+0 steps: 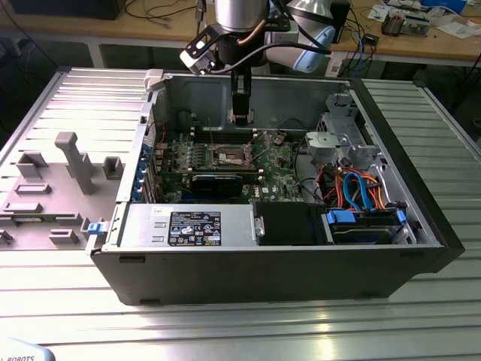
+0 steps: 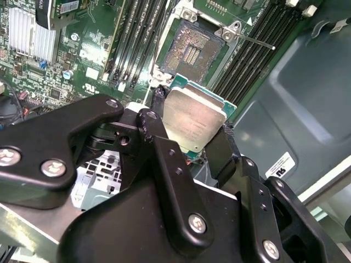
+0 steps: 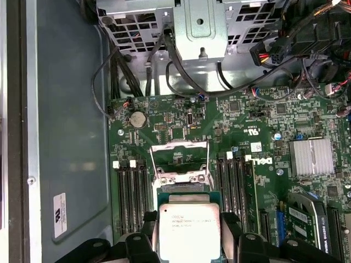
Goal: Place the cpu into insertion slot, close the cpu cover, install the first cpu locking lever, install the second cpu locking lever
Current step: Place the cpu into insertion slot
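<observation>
Exterior view has the arm reaching down into an open computer case (image 1: 301,271) that lies on a ribbed metal table (image 1: 225,323). The gripper (image 1: 240,113) hangs in the upper middle of the frame, over the far part of the green board (image 1: 278,165). The socket (image 1: 231,156) sits on the board just below it in the frame. A silver power supply (image 1: 188,226) with a dark label lies along the near wall of the case. A grey tray (image 1: 52,188) of moulded blocks rests on the table at the exterior view's left.

In the second wrist view the gripper (image 2: 193,115) is closed on the chip (image 2: 193,123). Its black fingers (image 2: 159,104) clamp two opposite edges, and the chip's dull silver top faces the camera. The chip is in the air, clear of the board (image 2: 82,60). Past it lies the socket (image 2: 191,55), its dark centre uncovered inside a shiny metal rim. A thin metal lever (image 2: 255,41) sticks out from one corner of the socket. Rows of long black memory slots (image 2: 131,38) flank the socket on both sides.

In the first wrist view the chip (image 3: 189,227) again sits between the fingers (image 3: 148,224) of the gripper (image 3: 189,230), just short of the socket (image 3: 180,161). The socket's cover stands open. The memory slots (image 3: 131,192) run along either side, and a finned heat sink (image 3: 311,158) and a round coin battery (image 3: 137,118) sit elsewhere on the board (image 3: 241,126).
</observation>
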{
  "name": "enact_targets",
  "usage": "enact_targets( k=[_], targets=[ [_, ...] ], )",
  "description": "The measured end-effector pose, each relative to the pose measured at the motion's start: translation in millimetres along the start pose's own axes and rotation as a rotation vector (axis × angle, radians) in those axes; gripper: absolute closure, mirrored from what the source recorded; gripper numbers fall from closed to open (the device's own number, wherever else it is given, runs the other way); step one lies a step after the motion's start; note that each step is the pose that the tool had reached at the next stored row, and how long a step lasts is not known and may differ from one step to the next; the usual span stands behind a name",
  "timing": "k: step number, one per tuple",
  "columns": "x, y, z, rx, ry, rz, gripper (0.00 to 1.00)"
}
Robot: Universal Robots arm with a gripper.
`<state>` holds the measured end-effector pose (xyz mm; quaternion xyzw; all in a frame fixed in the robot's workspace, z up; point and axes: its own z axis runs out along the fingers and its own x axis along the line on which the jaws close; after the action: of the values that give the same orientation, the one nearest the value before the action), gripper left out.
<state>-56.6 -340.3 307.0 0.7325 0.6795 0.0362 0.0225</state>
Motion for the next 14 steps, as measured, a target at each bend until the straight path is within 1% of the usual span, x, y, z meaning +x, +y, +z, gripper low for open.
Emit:
enact_targets(
  k=[7, 14],
  targets=[
    [-0.1, -0.5, 5.6, 0.0000, 0.0001, 0.000, 0.46],
    [-0.2, -0.8, 9.5, 0.0000, 0.0000, 0.000, 0.46]
  ],
)
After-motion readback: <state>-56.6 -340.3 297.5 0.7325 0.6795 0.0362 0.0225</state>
